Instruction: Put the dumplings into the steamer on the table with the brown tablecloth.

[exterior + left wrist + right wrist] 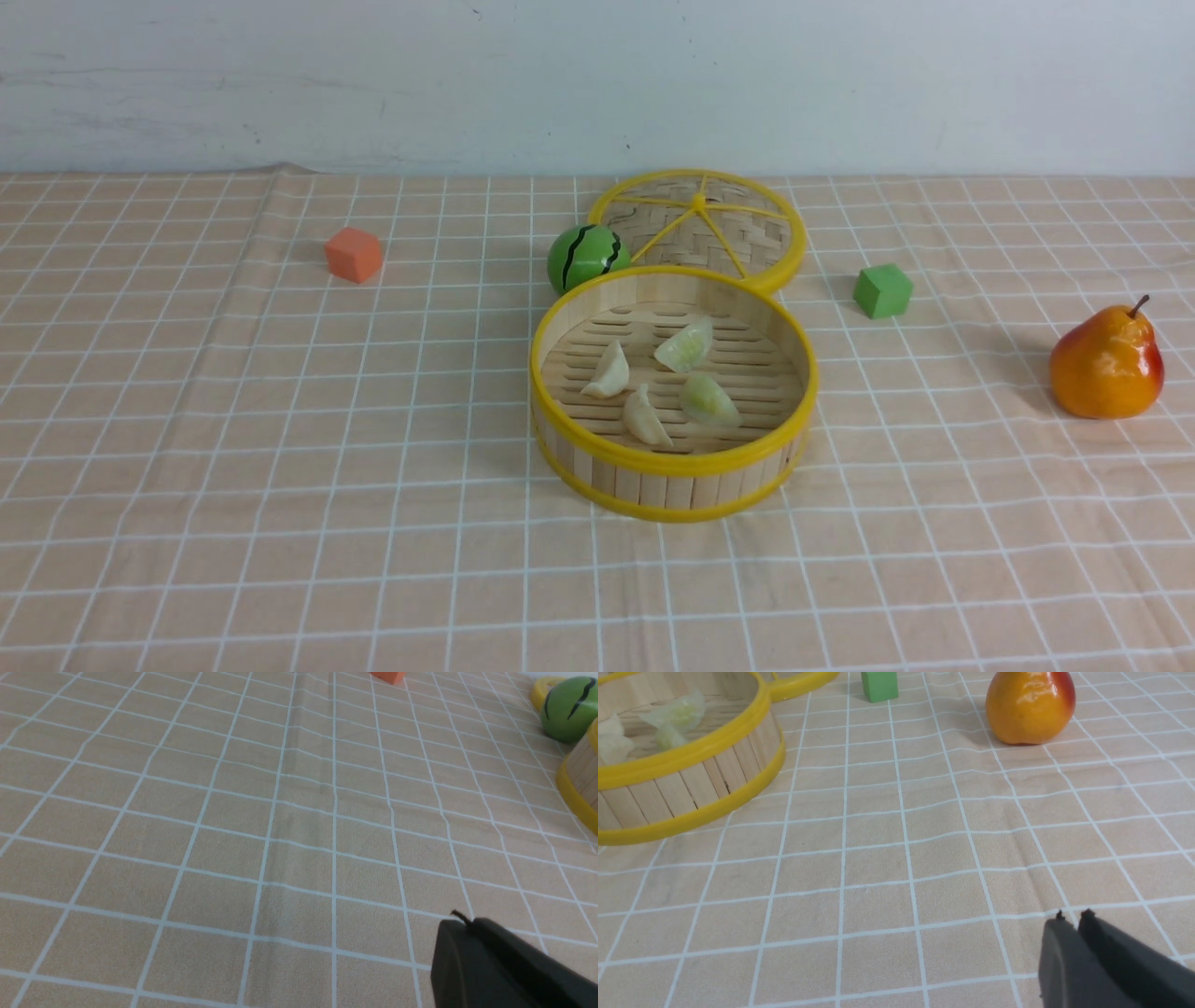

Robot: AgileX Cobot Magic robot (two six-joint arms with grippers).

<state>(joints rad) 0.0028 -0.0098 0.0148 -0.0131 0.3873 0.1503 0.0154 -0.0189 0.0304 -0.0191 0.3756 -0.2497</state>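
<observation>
the left gripper [460,921] has its fingers pressed together, holding nothing, above bare brown tablecloth [233,835]. the right gripper [1073,919] shows its fingers nearly together, a thin slit between the tips, empty too. the steamer [672,467] stands well ahead of both grippers, between them, with all four dumplings [658,383] lying on its slatted floor. beyond the right fingers sits a pear [1029,707].
</observation>
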